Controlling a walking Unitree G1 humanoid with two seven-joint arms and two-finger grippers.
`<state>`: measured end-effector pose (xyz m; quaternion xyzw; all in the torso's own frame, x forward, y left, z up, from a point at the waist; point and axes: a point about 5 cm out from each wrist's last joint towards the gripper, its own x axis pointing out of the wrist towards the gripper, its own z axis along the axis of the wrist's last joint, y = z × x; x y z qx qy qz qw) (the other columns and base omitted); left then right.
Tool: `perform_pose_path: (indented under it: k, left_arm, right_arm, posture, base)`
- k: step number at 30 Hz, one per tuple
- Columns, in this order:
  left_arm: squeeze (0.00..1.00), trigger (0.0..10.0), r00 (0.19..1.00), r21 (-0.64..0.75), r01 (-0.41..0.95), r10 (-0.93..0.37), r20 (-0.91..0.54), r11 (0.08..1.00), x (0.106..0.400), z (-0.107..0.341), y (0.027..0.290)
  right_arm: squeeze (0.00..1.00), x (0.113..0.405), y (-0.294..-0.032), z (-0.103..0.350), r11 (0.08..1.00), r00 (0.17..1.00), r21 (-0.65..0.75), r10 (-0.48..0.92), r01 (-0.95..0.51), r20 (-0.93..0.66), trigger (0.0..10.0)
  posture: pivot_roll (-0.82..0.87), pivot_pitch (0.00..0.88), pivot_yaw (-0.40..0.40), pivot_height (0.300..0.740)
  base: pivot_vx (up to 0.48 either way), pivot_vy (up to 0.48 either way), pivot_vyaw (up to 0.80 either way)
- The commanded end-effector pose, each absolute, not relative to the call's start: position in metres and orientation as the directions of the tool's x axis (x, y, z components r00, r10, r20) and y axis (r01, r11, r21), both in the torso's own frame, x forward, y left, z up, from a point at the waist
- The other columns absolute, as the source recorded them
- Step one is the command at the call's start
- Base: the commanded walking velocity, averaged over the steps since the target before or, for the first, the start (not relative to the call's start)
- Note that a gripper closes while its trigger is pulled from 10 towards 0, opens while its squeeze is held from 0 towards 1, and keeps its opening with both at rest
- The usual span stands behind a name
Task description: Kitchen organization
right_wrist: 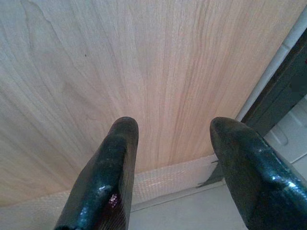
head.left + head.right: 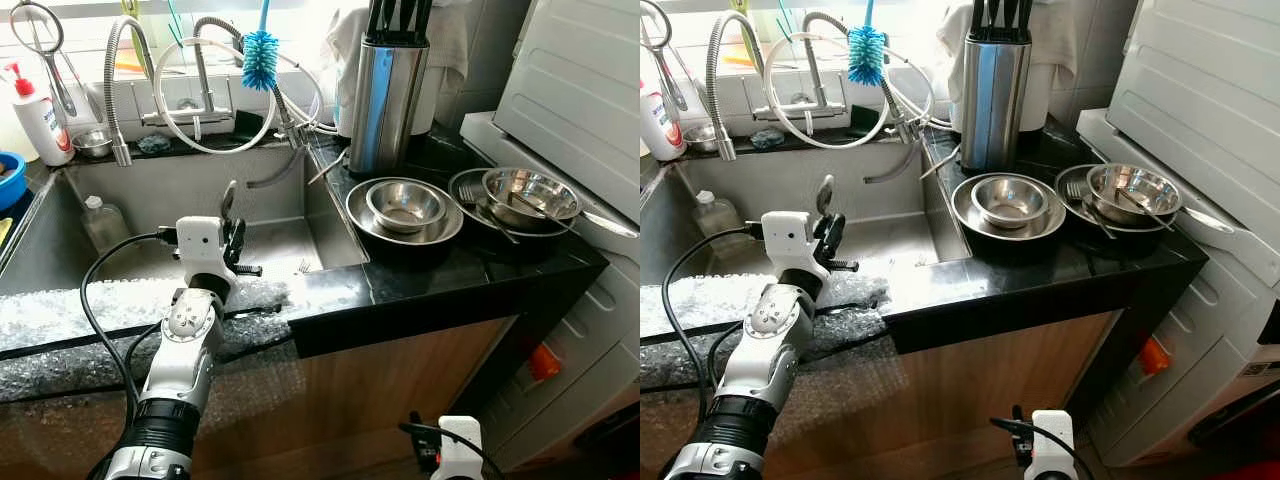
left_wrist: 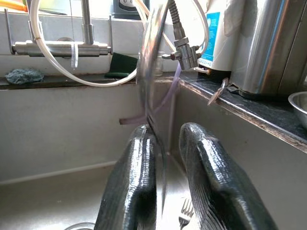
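Observation:
My left gripper (image 2: pixel 233 238) hovers over the front of the steel sink (image 2: pixel 150 190), partly open around a metal spoon (image 2: pixel 229 199) that stands upright out of its fingers. In the left wrist view the shiny spoon (image 3: pixel 151 62) rises between the two black fingers (image 3: pixel 136 182). A fork (image 2: pixel 303 266) lies on the sink floor just beyond the gripper. On the black counter to the right sit nested steel bowls (image 2: pixel 405 208) and a steel plate carrying a bowl and utensils (image 2: pixel 525 195). My right gripper (image 1: pixel 170 127) hangs low and open, facing the wooden cabinet front.
A knife block (image 2: pixel 385 90) stands behind the bowls. Faucet hoses (image 2: pixel 215 100) and a blue brush (image 2: pixel 260 58) hang over the sink's back. A plastic bottle (image 2: pixel 102 222) lies in the sink. Bubble wrap (image 2: pixel 60 310) covers the sink's front edge. A white appliance (image 2: pixel 580 90) stands on the right.

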<state>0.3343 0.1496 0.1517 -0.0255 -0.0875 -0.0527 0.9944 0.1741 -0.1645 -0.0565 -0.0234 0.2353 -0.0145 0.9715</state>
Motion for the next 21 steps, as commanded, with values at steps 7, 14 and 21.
perform_pose_path:
  k: [7,14,21]
  left_arm:
    - [0.54,10.0,0.987,-0.046,0.122,-0.116,0.112,0.992,0.335,0.140,0.144]
    - [0.00,10.0,0.986,-0.051,0.121,-0.114,0.122,0.991,0.335,0.143,0.142]
    - [0.00,10.0,0.967,-0.132,0.115,-0.080,0.241,0.985,0.339,0.172,0.145]
  right_arm:
    - [0.00,0.180,-0.167,-0.056,0.998,0.897,-0.050,-0.047,0.027,-0.440,10.0]
    - [0.00,0.190,-0.167,-0.047,0.998,0.923,-0.059,-0.046,0.026,-0.382,10.0]
    - [0.00,0.214,-0.173,-0.020,0.995,0.970,-0.096,-0.050,0.028,-0.239,10.0]
  posture:
    - [-0.15,0.000,-0.010,0.740]
    - [-0.16,0.000,-0.007,0.740]
    - [-0.16,0.000,-0.008,0.740]
  base:
    - [0.000,0.000,0.00]
    - [0.000,0.000,0.00]
    - [0.000,0.000,0.00]
